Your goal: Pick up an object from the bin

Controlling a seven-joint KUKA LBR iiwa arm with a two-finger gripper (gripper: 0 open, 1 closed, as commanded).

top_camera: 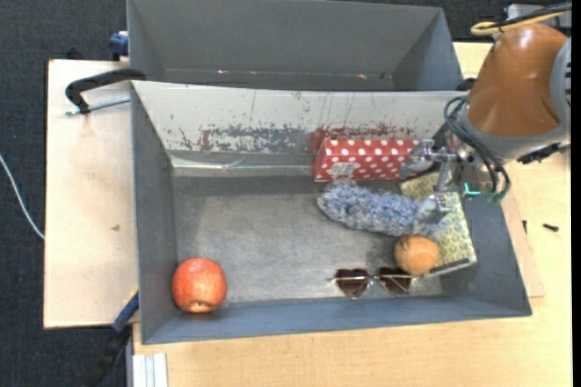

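One red apple [199, 284], one orange fruit [417, 254], one sunglasses pair [372, 282], one blue knit cloth [372, 208], one dotted red box [368, 158]. Gripper [439, 193] at cloth's right end; its grip cannot be told.

A rounded, glossy orange cover [513, 81] caps the arm; beneath it sit black cables [491, 174] and grey metal wrist parts [445, 163].

Bin [236, 222]: grey sheet metal, matt, floor scuffed. Its 12 o'clock wall is speckled with reddish and blue marks. Box [368, 158] at 1 o'clock: red paper wrap, white dots, slight sheen. Cloth [372, 208] at 3 o'clock: blue-grey knit, rough, fuzzy. Apple [199, 284] at 7 o'clock: smooth, glossy skin. Sunglasses [372, 282] at 5 o'clock: glossy dark lenses. Fruit [417, 254] at 4 o'clock: orange, matt skin. Arm cover [513, 85]: smooth orange plastic, glossy.
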